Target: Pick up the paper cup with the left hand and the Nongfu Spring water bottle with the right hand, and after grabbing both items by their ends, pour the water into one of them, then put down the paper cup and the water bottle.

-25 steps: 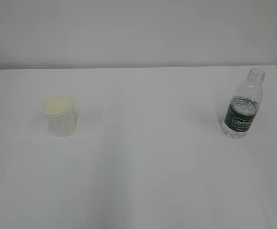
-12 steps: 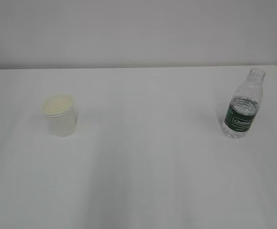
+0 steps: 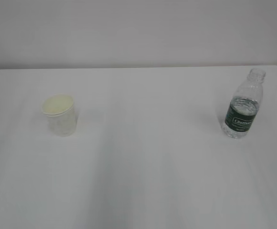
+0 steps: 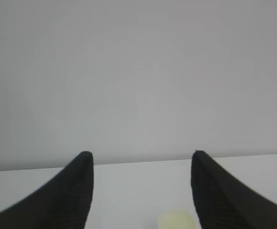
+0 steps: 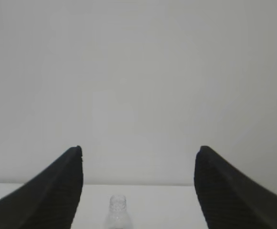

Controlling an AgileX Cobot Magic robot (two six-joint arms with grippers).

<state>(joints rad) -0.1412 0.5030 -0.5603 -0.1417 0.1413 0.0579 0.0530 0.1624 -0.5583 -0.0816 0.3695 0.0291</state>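
The left tool stands with its black fingers spread wide and nothing between them; the small white paper cup with a cream inside sits ahead, low and nearer the right-hand finger. The right tool is likewise spread and unladen, with the clear ribbed capless bottle ahead between its fingers. Both tools point level towards the wall. On the white table, cup left and green-labelled bottle right stand upright, well apart.
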